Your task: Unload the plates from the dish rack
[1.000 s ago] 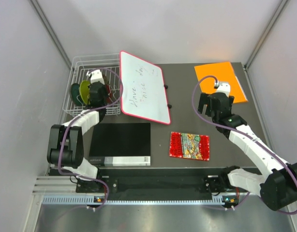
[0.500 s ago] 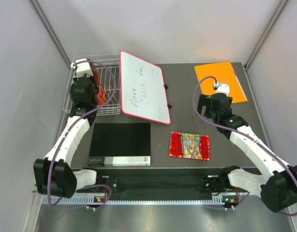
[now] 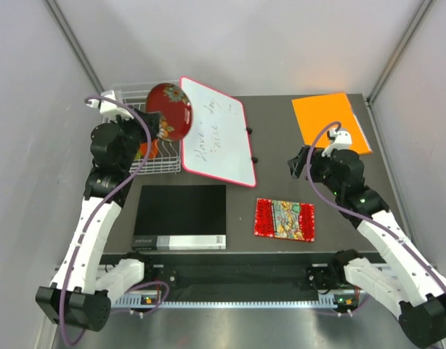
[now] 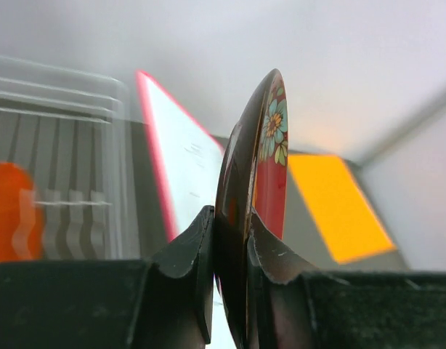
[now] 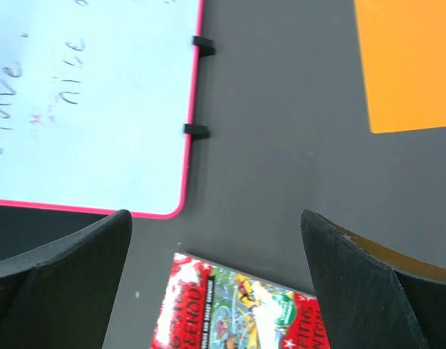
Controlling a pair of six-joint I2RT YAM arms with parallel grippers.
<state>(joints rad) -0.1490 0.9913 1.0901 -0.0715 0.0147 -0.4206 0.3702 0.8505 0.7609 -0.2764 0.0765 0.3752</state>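
My left gripper (image 3: 160,125) is shut on the edge of the dark red patterned plate (image 3: 170,110) and holds it on edge in the air over the right side of the white wire dish rack (image 3: 120,97). In the left wrist view the plate (image 4: 270,145) stands edge-on between my fingers (image 4: 190,254). The orange plate (image 3: 144,150) stands in the rack, also in the left wrist view (image 4: 9,211). The lime green and teal plates are hidden behind my left arm. My right gripper (image 3: 303,164) is open and empty over the table, behind the red mat (image 5: 237,305).
A pink-edged whiteboard (image 3: 216,131) lies just right of the rack. An orange sheet (image 3: 330,120) lies at the back right. The red patterned mat (image 3: 284,219) is in the middle front. A black box (image 3: 181,214) lies in front of the rack.
My left arm has lifted the dark red plate out of the rack, up and to the right. My right gripper has moved a little up and left, toward the whiteboard.
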